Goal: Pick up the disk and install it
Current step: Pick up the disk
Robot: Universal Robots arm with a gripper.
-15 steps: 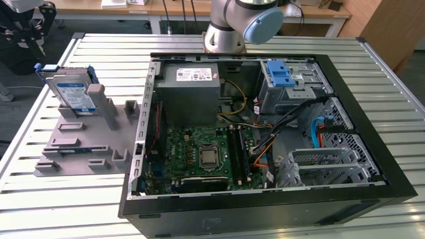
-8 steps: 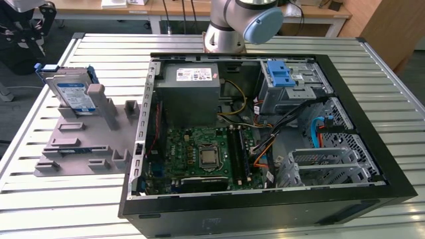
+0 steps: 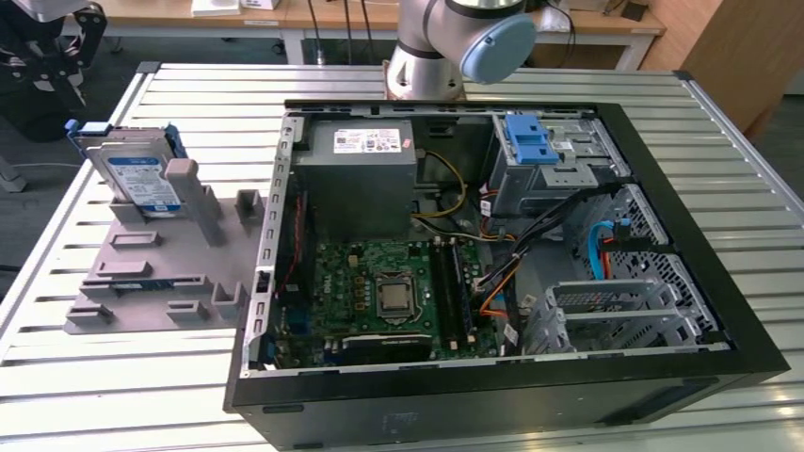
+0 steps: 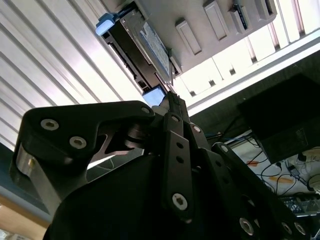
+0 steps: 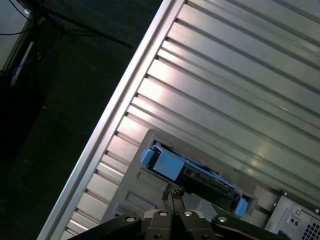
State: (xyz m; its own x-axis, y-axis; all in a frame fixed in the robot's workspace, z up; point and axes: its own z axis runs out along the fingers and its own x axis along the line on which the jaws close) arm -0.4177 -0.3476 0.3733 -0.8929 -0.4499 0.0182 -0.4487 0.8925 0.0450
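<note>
One slatted metal table (image 3: 188, 85) carries everything. On it the open computer case (image 3: 703, 311) lies on its side, likely so you can reach the drive bay (image 3: 559, 165) from above. To the exterior view's left of the case sits a grey fixture (image 3: 138, 282). The disk (image 3: 136, 174) stands on edge in one of its slots, not yet picked; I judge its upper edge is presented for a top-down grasp. The exterior view gives you case, bay and fixture together. Both wrist views give you the gripper (image 5: 171, 194) instead: fingertips together, holding nothing, hanging over the disk's blue-framed edge and clear of it. The second wrist view adds the disk's label face.
</note>
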